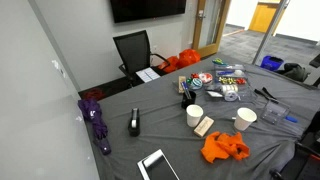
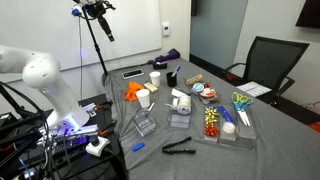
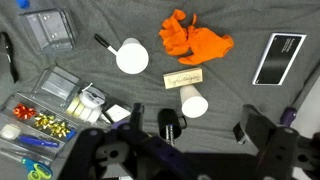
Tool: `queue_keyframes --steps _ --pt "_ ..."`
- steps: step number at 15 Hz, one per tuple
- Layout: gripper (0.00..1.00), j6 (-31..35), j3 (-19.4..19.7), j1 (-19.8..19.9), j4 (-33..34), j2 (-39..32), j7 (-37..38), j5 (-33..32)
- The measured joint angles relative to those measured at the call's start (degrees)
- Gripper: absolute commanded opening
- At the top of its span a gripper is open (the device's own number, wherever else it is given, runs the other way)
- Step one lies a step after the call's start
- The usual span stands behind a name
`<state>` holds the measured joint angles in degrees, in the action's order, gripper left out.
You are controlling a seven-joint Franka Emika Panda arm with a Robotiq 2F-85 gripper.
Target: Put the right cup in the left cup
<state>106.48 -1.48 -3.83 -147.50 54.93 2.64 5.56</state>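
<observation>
Two near-identical white cups stand upright and apart on the grey tablecloth. One cup (image 3: 193, 102) stands beside a small wooden block (image 3: 183, 77); it also shows in both exterior views (image 1: 195, 114) (image 2: 155, 77). The other cup (image 3: 132, 56) stands farther off, near the orange cloth, and also shows in both exterior views (image 1: 245, 119) (image 2: 144, 98). Their looks do not tell which is the right cup and which the left. My gripper (image 3: 190, 123) shows in the wrist view and the second exterior view. It is open and empty, high above the table, nearest the cup by the block.
An orange cloth (image 3: 193, 40) lies beyond the cups. A black cylinder (image 3: 170, 122) stands by the nearer cup. A tablet (image 3: 280, 58), clear boxes (image 3: 50, 30) and trays of small office items (image 3: 45, 115) lie around. A purple umbrella (image 1: 96, 122) lies at the table's edge.
</observation>
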Motion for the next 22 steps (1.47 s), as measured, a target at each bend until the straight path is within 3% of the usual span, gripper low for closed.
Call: queue_keyframes --steps 14,22 --pt "1.00 0.7 0.0 0.0 -0.2 -0.1 0.0 0.0" --pt "1.00 15.0 0.0 1.6 -5.4 -7.3 0.0 -2.2"
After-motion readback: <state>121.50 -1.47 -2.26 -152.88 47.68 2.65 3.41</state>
